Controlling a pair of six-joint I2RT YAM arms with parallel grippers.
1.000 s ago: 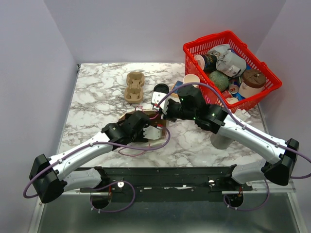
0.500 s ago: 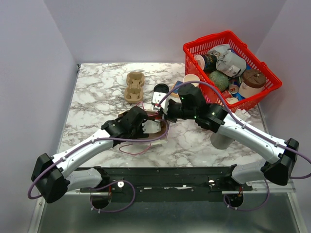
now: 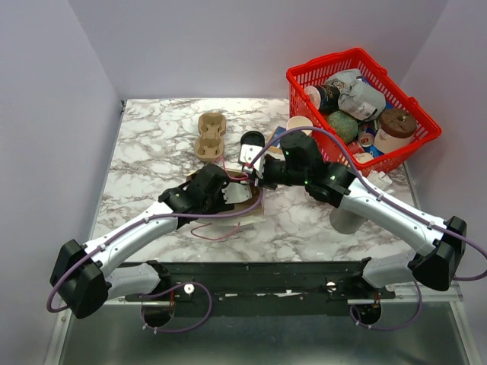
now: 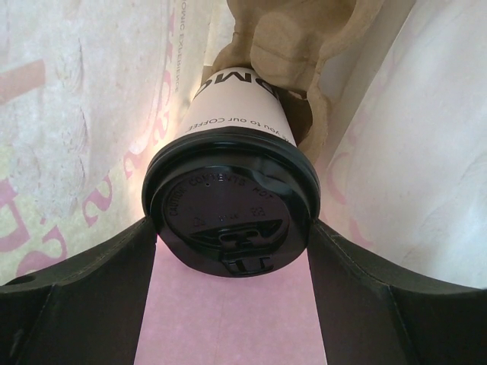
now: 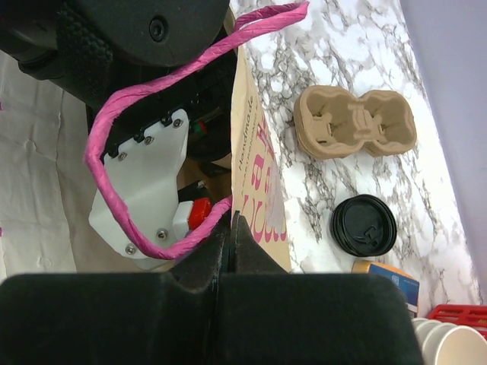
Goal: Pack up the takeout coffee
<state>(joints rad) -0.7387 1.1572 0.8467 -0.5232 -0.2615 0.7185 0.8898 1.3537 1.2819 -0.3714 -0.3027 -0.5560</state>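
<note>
The takeout coffee [image 4: 240, 103], a white cup with a black lid [image 4: 228, 205], lies inside the paper bag [image 4: 76, 114]. Its base rests in a brown pulp carrier [image 4: 304, 38]. My left gripper [image 4: 232, 228] is shut on the lid, one finger on each side of it. In the top view the left gripper [image 3: 230, 192] reaches into the bag [image 3: 247, 207] at mid-table. My right gripper [image 5: 230, 228] is shut on the bag's rim where the pink handle [image 5: 152, 99] meets it, holding the mouth up. In the top view the right gripper [image 3: 261, 173] sits just right of the left one.
A second pulp carrier [image 3: 211, 135] and a loose black lid [image 3: 251, 141] lie behind the bag. Nested white cups [image 3: 299, 125] stand next to a red basket [image 3: 415, 141] full of items at the back right. A lone white cup [image 3: 346, 220] stands under the right arm.
My left arm has barely moved, keeping the cup in the bag. The right gripper has stayed on the bag's rim.
</note>
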